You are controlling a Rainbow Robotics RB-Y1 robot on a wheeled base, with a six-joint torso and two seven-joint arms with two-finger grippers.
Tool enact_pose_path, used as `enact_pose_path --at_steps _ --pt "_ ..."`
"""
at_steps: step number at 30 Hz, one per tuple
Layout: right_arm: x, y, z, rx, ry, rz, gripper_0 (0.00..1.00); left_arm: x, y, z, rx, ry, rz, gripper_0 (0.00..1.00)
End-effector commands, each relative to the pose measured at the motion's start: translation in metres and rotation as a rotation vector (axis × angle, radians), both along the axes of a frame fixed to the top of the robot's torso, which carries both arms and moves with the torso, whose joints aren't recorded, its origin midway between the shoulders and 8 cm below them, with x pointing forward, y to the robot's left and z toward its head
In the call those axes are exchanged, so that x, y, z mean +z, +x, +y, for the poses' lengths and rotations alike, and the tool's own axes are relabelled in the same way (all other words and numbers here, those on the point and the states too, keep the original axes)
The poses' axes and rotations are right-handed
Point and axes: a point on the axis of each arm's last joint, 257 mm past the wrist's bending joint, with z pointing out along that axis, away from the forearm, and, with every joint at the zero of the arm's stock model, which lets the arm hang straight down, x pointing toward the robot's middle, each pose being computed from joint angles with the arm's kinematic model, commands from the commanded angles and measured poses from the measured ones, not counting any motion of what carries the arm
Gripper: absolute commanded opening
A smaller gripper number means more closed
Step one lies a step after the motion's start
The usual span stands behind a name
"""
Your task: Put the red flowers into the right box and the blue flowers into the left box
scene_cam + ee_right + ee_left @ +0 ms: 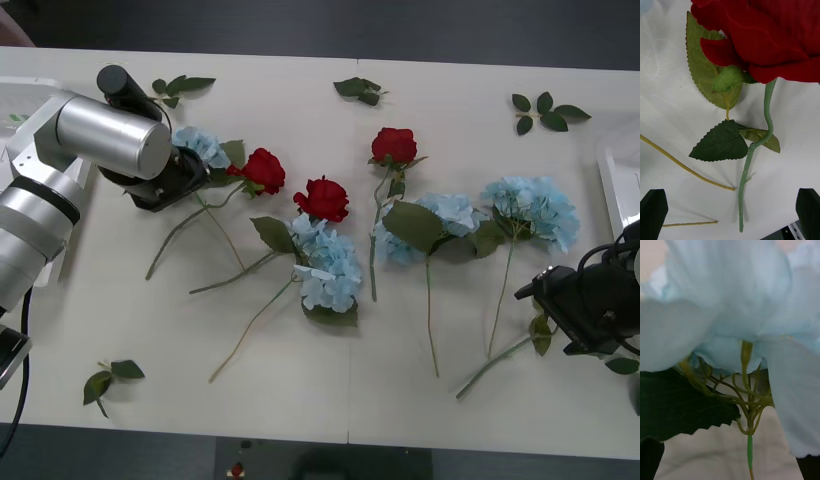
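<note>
White table (420, 420), front view: left gripper (185, 170) down at a blue flower (200, 145), jaw state unclear. Right wrist view: right gripper (730, 213) jaws wide, empty, red rose stem (747, 165) between them. Left wrist view: pale soft bloom (730, 296) crowds the jaws; pinch the thin stem, not the petals.

Super close on one of the blue flowers (733, 296) here: pale sky-blue petals take up most of the shot, all soft and blurry. Underneath you can see the thin yellow-green stalks branching out and joining into one green stem (749, 450). A broad dark green leaf (681, 405) with a toothed edge sits beside the stem. Pale worktop (711, 457) behind. The left end effector's dark fingertips (650, 459) sit at the two corners, spread apart.
</note>
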Motion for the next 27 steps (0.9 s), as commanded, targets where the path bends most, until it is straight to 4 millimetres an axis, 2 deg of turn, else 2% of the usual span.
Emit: enact_pose_path --at_steps 1,5,18,20,23,25,27 --pt "-0.002 0.003 -0.018 -0.037 -0.038 -0.017 1.0 0.019 0.012 -0.013 -0.023 -0.002 -0.039 1.0" --pt "-0.003 0.005 -0.023 -0.048 -0.043 -0.022 1.0 0.014 0.012 -0.016 -0.025 0.005 -0.034 1.0" --pt "-0.029 0.01 -0.042 -0.097 -0.029 -0.017 1.0 -0.001 0.008 -0.016 -0.019 0.026 -0.009 1.0" --pt "-0.031 0.01 -0.043 -0.097 -0.027 -0.019 1.0 -0.001 0.008 -0.017 -0.02 0.024 -0.008 0.77" --pt "-0.035 0.011 -0.042 -0.097 -0.021 -0.019 1.0 -0.001 0.008 -0.017 -0.018 0.023 -0.008 0.26" --pt "-0.037 0.01 -0.042 -0.097 -0.018 -0.017 1.0 -0.002 0.007 -0.019 -0.019 0.02 -0.008 0.1" --pt "-0.04 0.01 -0.041 -0.1 -0.012 -0.012 1.0 -0.002 0.007 -0.019 -0.018 0.02 -0.008 0.05"
